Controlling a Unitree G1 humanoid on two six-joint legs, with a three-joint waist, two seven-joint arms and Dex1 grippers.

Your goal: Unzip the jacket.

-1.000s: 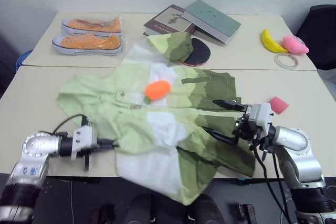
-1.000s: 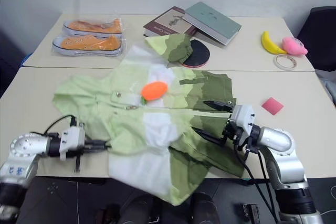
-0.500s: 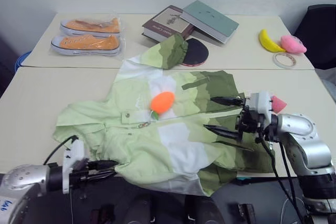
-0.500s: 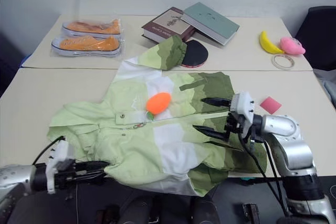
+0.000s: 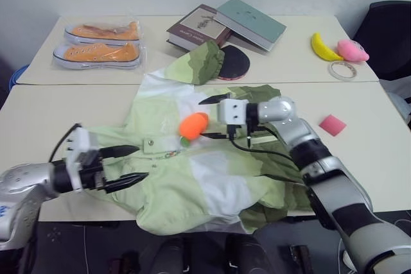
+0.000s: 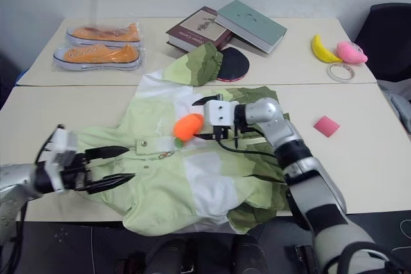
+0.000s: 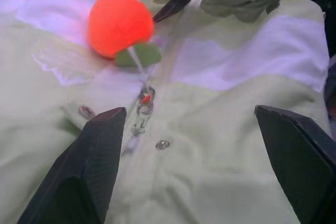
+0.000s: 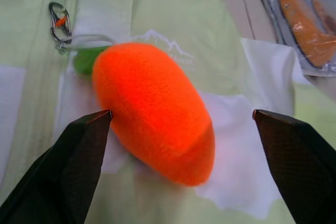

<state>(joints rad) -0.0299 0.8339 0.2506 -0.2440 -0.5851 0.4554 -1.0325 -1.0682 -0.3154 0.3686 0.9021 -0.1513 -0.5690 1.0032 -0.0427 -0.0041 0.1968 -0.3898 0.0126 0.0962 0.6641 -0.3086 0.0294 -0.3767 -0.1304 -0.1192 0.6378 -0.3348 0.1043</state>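
Observation:
The jacket [image 5: 212, 174], in light green, white and olive bands, lies spread on the near table [image 5: 45, 113], its lower edge hanging over the front. An orange plush carrot [image 5: 193, 124] rests on its chest, joined by a loop to the zipper pull [image 7: 144, 103] between silver snaps. My right gripper [image 5: 201, 119] reaches in from the right, open, its fingers either side of the carrot and apart from it. My left gripper [image 6: 131, 163] hovers open over the jacket's left part, pointing toward the zipper pull, holding nothing.
On the far table lie wrapped orange shoes [image 5: 96, 43], stacked books [image 5: 225, 24], a black round paddle [image 5: 236, 62], a banana [image 5: 319, 46], a pink toy [image 5: 352, 49] and a tape roll [image 5: 338, 70]. A pink square [image 5: 332, 124] lies right of the jacket.
My left gripper let go of the jacket's edge, opened and rose over the fabric. My right gripper swung left across the jacket to the carrot, staying open.

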